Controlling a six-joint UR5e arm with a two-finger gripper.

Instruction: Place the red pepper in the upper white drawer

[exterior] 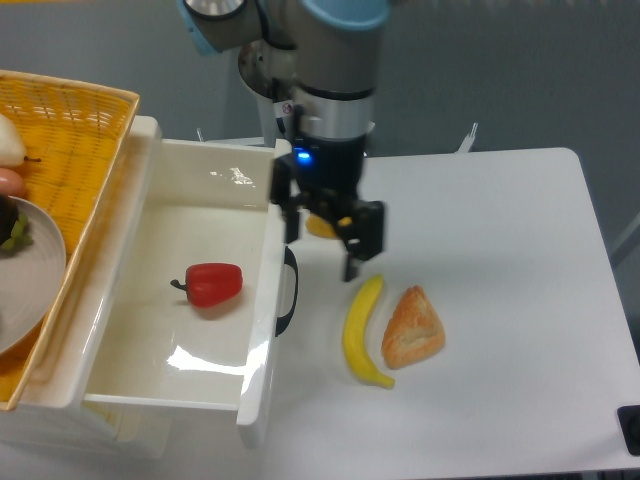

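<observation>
- Black two-finger gripper (322, 245) with fingers spread wide apart, holding nothing, hanging over the white tabletop (500, 300) just beside the drawer's front wall
- One dark finger (364, 238) high above the table, near the tip of the banana only in the picture, the other by the drawer's front edge; the first not touching the banana, the other's contact with the drawer not discernible
- Grey and light-blue robot arm (330, 60) reaching down from the tabletop's far edge, partly covering a small yellow bell pepper (322, 226)
- Small glossy red bell pepper (212, 284) with a short dark stem lying on its side on the floor of the large glossy white plastic drawer box (120, 330), about midway along it, nearer the front wall than the back, touching no wall
- Dark curved handle (288, 290) on the drawer's front wall, facing the tabletop
- Yellow woven basket (70, 130) just beside the drawer's back wall at the left edge, holding a grey plate (35, 285) with a dark eggplant (12, 228) on it; pale and reddish fruit (8, 160) only partly in view at the border
- Yellow curved banana (362, 330) lying near the middle of the tabletop, just beside a golden-brown triangular pastry (412, 328); touching or apart hard to tell
</observation>
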